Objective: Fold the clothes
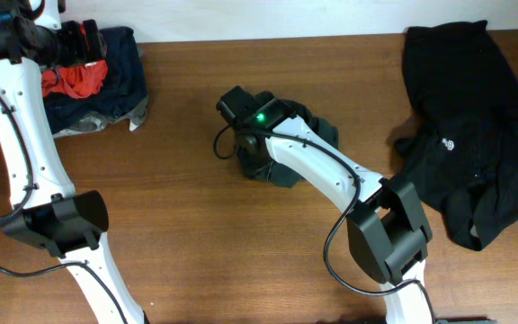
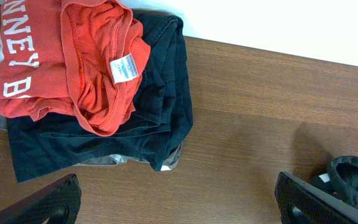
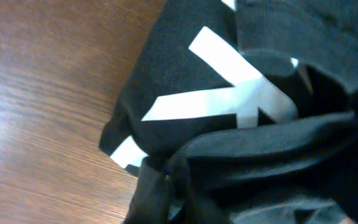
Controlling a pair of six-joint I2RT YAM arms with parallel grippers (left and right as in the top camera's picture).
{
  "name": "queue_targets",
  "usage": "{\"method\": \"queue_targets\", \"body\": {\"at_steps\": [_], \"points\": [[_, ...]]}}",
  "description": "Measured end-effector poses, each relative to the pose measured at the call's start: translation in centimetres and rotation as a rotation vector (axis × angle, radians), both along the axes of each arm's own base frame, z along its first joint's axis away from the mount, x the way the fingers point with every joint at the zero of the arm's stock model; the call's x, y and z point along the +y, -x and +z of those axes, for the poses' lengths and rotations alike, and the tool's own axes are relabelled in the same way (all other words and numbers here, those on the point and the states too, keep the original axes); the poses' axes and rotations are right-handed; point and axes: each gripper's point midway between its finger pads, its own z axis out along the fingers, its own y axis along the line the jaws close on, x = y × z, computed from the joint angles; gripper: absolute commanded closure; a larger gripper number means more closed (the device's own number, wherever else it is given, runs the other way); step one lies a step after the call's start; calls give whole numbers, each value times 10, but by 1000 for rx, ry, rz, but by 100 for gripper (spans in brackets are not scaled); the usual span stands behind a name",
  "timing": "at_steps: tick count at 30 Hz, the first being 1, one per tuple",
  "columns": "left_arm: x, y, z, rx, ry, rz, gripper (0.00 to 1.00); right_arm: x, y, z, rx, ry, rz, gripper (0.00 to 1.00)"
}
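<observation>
So stack [image 1: 97, 85] looks folded, R gripper [image 1: 254, 135] on lettered tee [image 3: 229, 93], grip unclear, L gripper [image 2: 178, 194] spread wide, black pile [image 1: 475, 126] pending

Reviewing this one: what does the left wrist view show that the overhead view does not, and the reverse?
Only the left wrist view: white lettering on the red garment, its white label, and the left claw open and empty.
Only the overhead view: the heap of black T-shirts at the table's right side and the right arm reaching onto a dark bundle mid-table.
Both: the red garment lying on the navy garment, and the wooden table. A dark shape in the wrist view's corner may be that bundle.
</observation>
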Motion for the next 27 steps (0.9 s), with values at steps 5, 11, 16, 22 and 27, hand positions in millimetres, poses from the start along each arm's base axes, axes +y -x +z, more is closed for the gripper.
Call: {"method": "queue_targets", "body": {"at_steps": [5, 11, 16, 22, 27], "points": [[0, 0, 0, 2, 0, 0, 1, -11, 0, -1, 7, 25, -38, 96], [0, 0, 0, 2, 0, 0, 1, -61, 2, -3, 95, 82, -182, 96], [0, 0, 0, 2, -4, -6, 1, -106, 2, 2, 157, 98, -310, 96], [0, -1, -3, 6, -14, -21, 1, -143, -1, 8, 204, 54, -434, 63], [1, -4, -14, 27, -10, -21, 1, -148, -1, 10, 218, 37, -448, 62]]}}
